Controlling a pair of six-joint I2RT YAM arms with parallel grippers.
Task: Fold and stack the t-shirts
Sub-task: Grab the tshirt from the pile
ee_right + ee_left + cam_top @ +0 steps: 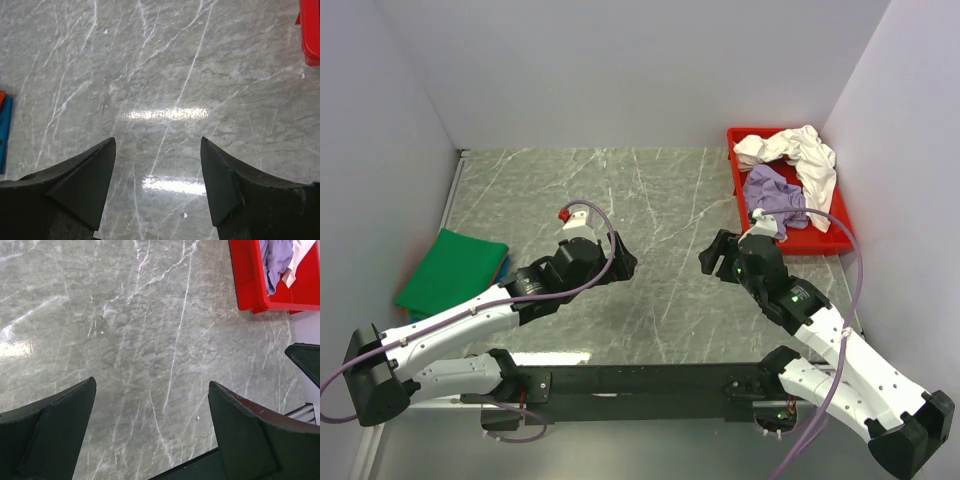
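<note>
- The desk has room in the middle to spread a shirt flat.
- The red tray sits at the far right corner of the desk. It holds two crumpled shirts.
- A folded green shirt tops a pile at the left edge. A blue shirt peeks out near it.
- The white shirt lies at the far end of the tray.
- The purple shirt lies at the near end, touching the white one.
- The left hand and right hand are wide open over the middle of the desk. They hold nothing.
- I think the purple shirt comes next. Pinch only that one, lift it over the tray wall, then lay it flat.
</note>
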